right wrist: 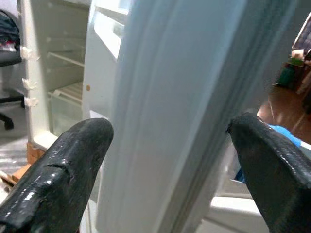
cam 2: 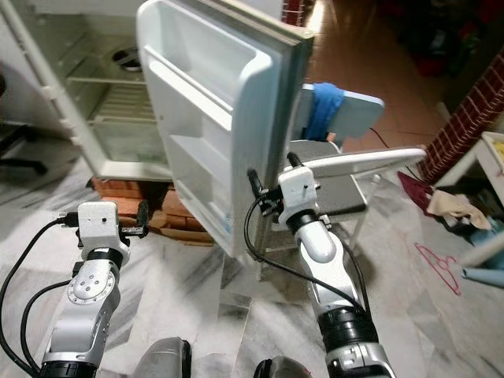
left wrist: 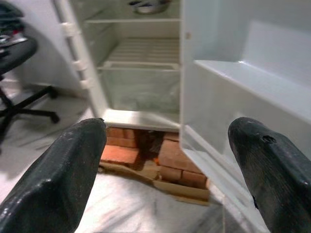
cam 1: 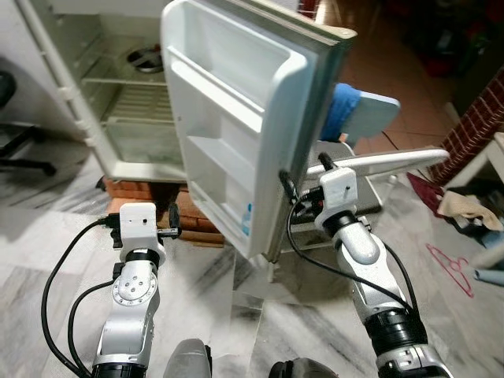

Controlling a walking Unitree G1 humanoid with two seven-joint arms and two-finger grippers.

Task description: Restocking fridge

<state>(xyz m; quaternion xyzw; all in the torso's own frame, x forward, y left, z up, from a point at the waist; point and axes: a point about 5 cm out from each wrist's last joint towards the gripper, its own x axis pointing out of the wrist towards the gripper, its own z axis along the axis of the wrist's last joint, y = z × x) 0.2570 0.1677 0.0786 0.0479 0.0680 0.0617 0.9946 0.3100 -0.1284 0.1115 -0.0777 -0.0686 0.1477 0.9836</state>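
Right wrist view: right gripper (right wrist: 165, 160) fingers spread wide, straddling the fridge door (cam 1: 236, 118) edge (not clamped). Left gripper (left wrist: 170, 170) fingers wide open, holding nothing, low before the open fridge (cam 1: 118, 102).

The fridge door (cam 1: 236, 118) swings wide into the middle of the floor, its free edge sitting right between the spread fingers of the right gripper (right wrist: 165, 170), so that side is blocked. The left gripper (left wrist: 167, 170), fingers apart, faces an open lane over the marble floor (cam 1: 63, 228) to the fridge cavity (cam 1: 118, 87), with bare wire shelves (a metal bowl (cam 1: 146, 57) sits high up). Low down, bricks (left wrist: 146, 155) under the fridge bar the way, and an office chair (left wrist: 19, 82) stands off to the left.
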